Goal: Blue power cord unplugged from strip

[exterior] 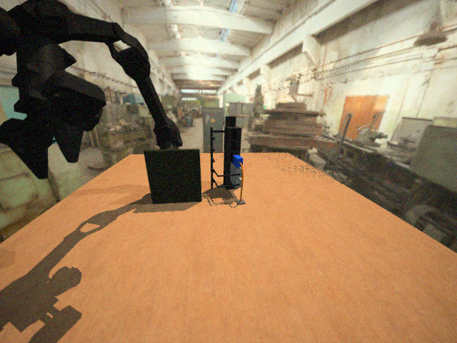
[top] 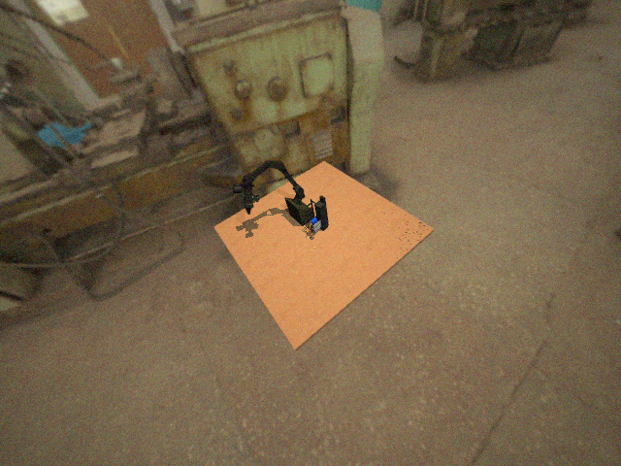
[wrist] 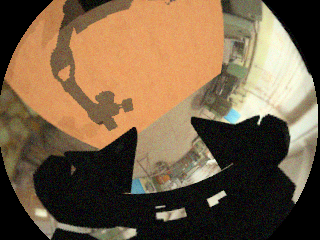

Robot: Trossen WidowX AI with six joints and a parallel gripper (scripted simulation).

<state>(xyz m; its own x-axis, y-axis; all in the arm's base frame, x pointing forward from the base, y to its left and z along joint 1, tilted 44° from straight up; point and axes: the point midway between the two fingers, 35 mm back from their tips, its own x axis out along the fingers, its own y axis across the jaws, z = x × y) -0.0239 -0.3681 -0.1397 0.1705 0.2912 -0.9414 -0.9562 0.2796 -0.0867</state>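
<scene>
Well, nearest on the left, the black gripper (top: pixel 248 206) (exterior: pixel 58 168) (wrist: pixel 164 124) hangs above the tabletop (top: pixel 320 276) (exterior: pixel 221 258) (wrist: pixel 150 75), its fingers spread wide and nothing between them. Farther in, left of centre, a dark upright panel (top: pixel 298 212) (exterior: pixel 173 177) stands between the claw's side and the socket area. Just beyond and to its right, the blue plug (top: pixel 314 220) (exterior: pixel 237 160) sits against the upright black power strip (top: pixel 324 213) (exterior: pixel 232 141), an orange-looking cord (exterior: pixel 242 181) running down from it; whether its prongs are fully seated, I cannot tell.

I judge the step in hand to be the approach, with the unplugging yet to do. The next move calls for going around the panel, lining the open fingers up with the plug body, and avoiding the thin black frame (exterior: pixel 211 158) left of the strip.
</scene>
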